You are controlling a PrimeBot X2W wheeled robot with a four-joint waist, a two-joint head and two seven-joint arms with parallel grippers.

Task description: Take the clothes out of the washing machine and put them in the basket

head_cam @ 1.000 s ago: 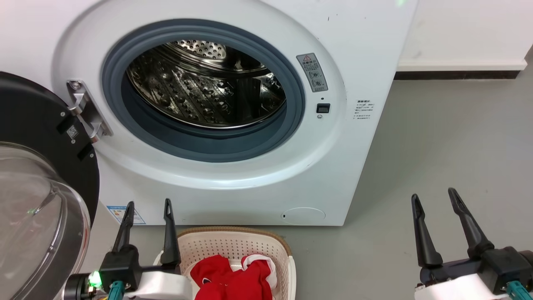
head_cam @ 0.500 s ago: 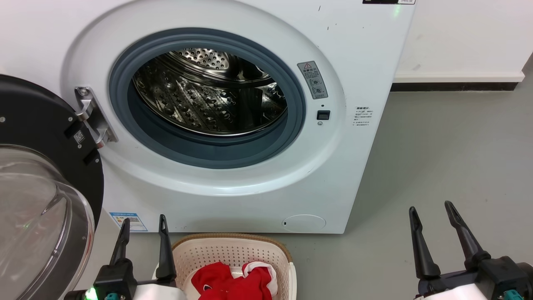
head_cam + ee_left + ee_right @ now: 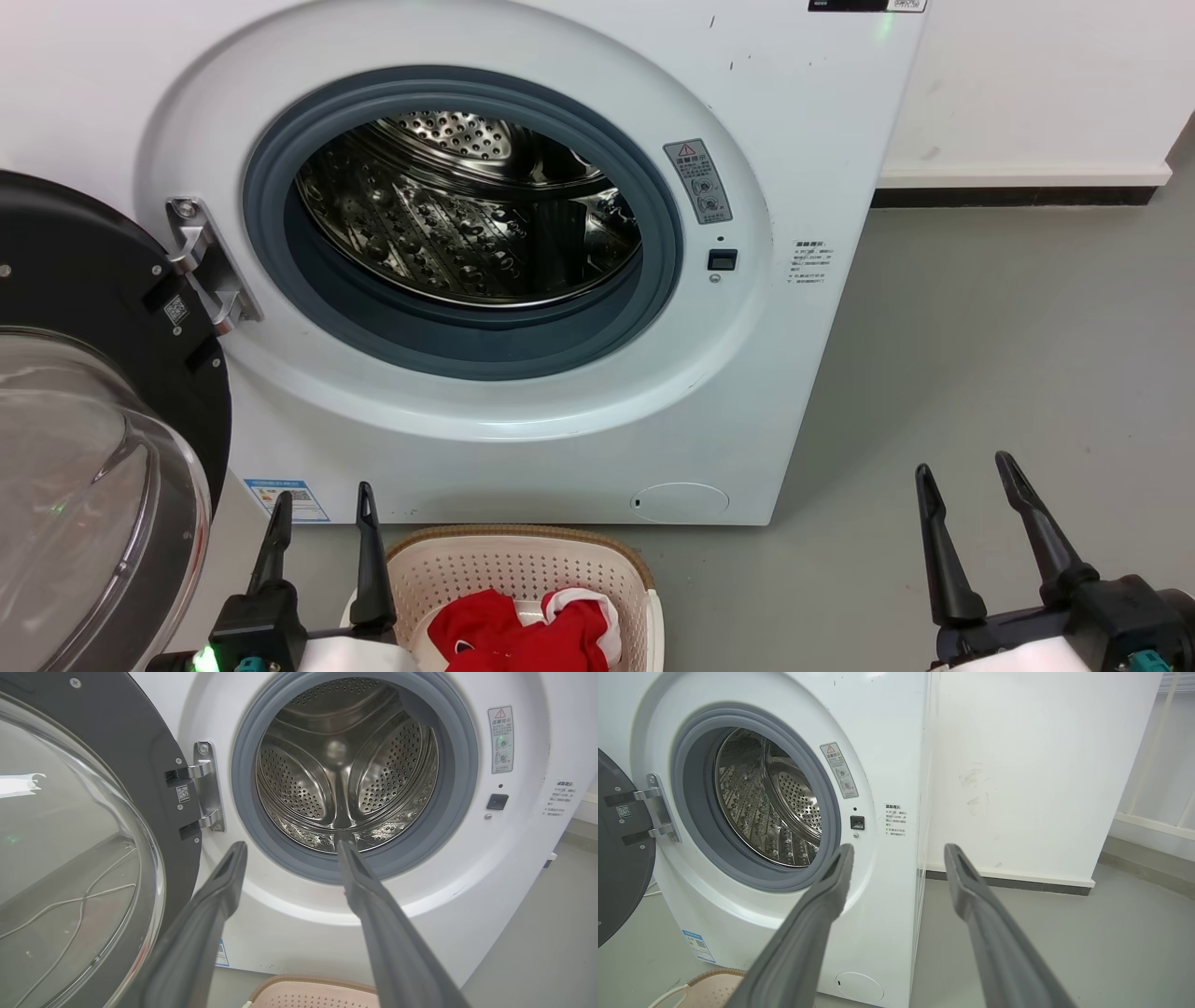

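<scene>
The head view has shifted; the left gripper and right gripper sit lower in frame, fingers wide apart, holding nothing. Red soft-fabric clothes lie in the cream perforated plastic basket, bottom centre. The steel drum of the white front-loading washing machine looks empty, so the task seems finished.

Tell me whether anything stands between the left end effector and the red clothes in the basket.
Nothing visible does: the left end effector hangs open beside the basket, whose red clothes lie uncovered inside.
</scene>
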